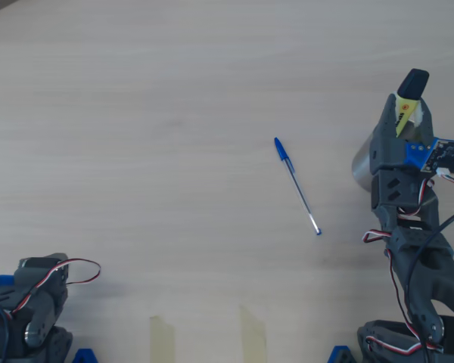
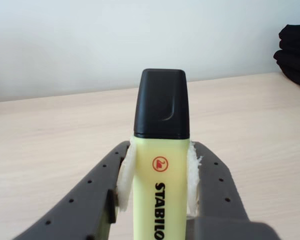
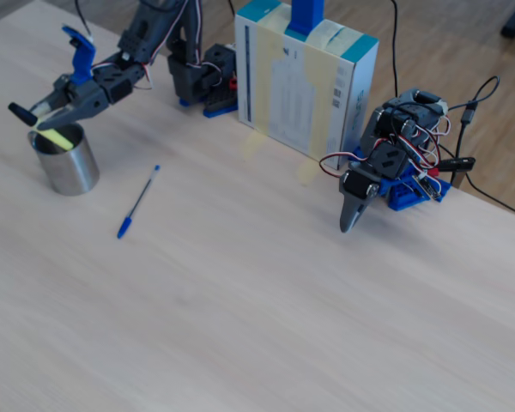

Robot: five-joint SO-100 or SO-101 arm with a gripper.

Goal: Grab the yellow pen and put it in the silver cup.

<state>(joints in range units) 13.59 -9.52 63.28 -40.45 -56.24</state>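
Note:
My gripper [image 1: 403, 113] is shut on the yellow pen [image 1: 412, 85], a chunky yellow highlighter with a black cap. In the wrist view the pen [image 2: 160, 165] stands cap-up between the white foam pads [image 2: 124, 182]. In the fixed view the gripper [image 3: 45, 118] holds the pen [image 3: 55, 138] tilted over the silver cup [image 3: 67, 165], with its yellow lower end at the cup's mouth and the cap pointing up and left. In the overhead view the cup [image 1: 361, 165] is mostly hidden under the arm.
A thin blue-capped ballpoint pen [image 1: 296, 185] lies on the wooden table left of the cup in the overhead view. A second arm [image 3: 386, 163] rests folded beside a tall box [image 3: 305, 77]. Two tape strips [image 1: 252, 333] mark the near edge.

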